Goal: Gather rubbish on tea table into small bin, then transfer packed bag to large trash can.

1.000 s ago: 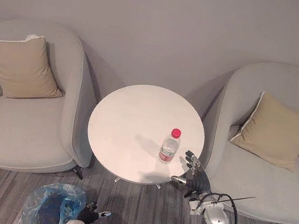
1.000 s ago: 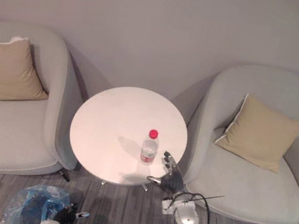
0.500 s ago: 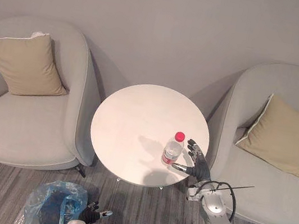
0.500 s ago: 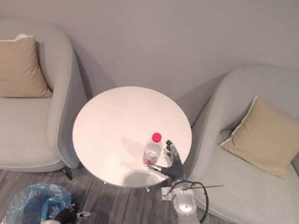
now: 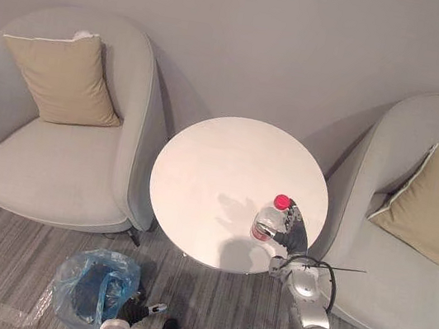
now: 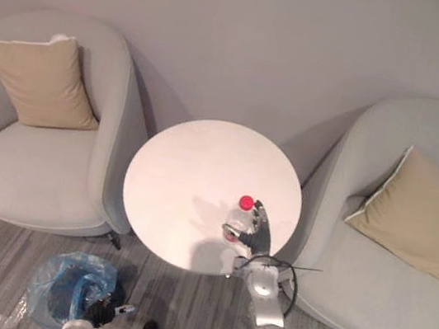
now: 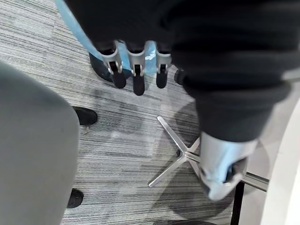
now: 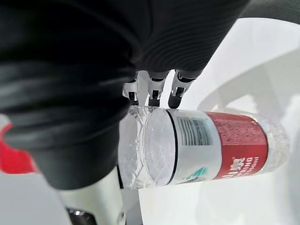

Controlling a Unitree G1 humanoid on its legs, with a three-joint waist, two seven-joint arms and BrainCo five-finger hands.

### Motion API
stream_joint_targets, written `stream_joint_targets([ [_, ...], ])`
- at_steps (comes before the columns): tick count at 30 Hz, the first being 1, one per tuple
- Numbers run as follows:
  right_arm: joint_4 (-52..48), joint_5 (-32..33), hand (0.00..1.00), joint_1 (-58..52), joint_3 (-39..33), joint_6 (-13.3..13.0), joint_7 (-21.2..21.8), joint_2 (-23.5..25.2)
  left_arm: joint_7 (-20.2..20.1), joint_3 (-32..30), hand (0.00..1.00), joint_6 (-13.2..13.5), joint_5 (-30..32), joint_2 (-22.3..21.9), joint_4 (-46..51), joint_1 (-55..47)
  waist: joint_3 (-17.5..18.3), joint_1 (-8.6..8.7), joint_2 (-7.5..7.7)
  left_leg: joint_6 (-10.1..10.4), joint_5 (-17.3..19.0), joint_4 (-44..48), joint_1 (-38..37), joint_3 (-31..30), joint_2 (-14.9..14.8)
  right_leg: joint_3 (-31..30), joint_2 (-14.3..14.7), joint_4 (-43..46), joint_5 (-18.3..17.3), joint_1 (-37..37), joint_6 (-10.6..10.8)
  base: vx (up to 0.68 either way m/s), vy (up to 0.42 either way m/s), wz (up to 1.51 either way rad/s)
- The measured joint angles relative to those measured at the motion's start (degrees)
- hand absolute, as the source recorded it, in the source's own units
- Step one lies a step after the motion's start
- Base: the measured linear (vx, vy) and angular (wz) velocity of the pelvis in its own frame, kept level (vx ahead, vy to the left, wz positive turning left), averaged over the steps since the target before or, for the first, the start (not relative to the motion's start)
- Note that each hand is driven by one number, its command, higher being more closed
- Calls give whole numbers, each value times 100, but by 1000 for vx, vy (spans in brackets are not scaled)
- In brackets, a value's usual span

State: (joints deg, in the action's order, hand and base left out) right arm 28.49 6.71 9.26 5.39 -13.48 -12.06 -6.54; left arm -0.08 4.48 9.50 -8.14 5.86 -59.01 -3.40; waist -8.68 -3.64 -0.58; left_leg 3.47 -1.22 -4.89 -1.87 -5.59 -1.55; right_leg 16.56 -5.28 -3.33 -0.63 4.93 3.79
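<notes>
Right wrist view shows the plastic water bottle (image 8: 197, 140), clear with a red label and red cap, close in front of the open right hand (image 5: 297, 239). The fingers (image 8: 151, 93) are spread on one side of it with their dark tips near the plastic. In the eye views the thumb (image 5: 263, 237) crosses the opposite side, so the bottle is between thumb and fingers but not yet grasped. It stands upright on the round white tea table (image 5: 219, 164), close to the rim nearest the wrist.

Well away from those fingers, on the floor, sits the blue bin bag (image 5: 91, 290). The left hand (image 5: 132, 313) is at its edge, and in the left wrist view its fingers (image 7: 134, 75) are spread open by the blue film. Grey armchairs (image 5: 61, 164) with tan cushions (image 5: 61, 81) flank the table.

The step in hand appears to be the pickup of the last item of rubbish. The next move probably calls for a firm squeeze, a straight lift and a carry down to the bag's mouth.

A second ago the right hand hung spread at the table's rim, short of the bottle. Half a second ago it was beside it with the thumb reaching. The bottle has not shifted on the table, though the camera has moved.
</notes>
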Motion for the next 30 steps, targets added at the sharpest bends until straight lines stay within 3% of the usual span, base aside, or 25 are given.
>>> stream_joint_targets([
  [7,185,13,0,404,-141,57,-220,104,-11,22,0,17,-166,6,45,0,-108,-17,-26,-3,-3,4,113,-46,13,48,-6,0,-7,-90,4,-3,0,4],
  [8,235,14,100,461,-177,65,-222,144,-11,62,0,21,-207,12,54,0,-114,-25,-24,-4,-2,4,116,-52,14,52,-6,0,-7,-90,3,0,0,0],
  [19,625,91,100,1037,-165,128,-132,150,-17,127,0,26,-324,20,165,62,-309,-136,-58,-3,-1,34,167,-126,17,53,-40,248,-144,-191,-18,-11,1,4],
  [25,571,223,100,939,172,208,167,135,-25,120,0,10,-324,27,207,67,-333,-140,-56,-17,14,27,101,-14,15,-111,-52,278,-146,-194,-16,-6,8,-8],
  [30,-574,214,100,291,564,241,553,6,-155,115,0,-23,-315,57,205,83,-332,-121,-43,-42,83,36,-54,214,17,-368,-68,330,-149,-183,-3,-27,16,-23],
])
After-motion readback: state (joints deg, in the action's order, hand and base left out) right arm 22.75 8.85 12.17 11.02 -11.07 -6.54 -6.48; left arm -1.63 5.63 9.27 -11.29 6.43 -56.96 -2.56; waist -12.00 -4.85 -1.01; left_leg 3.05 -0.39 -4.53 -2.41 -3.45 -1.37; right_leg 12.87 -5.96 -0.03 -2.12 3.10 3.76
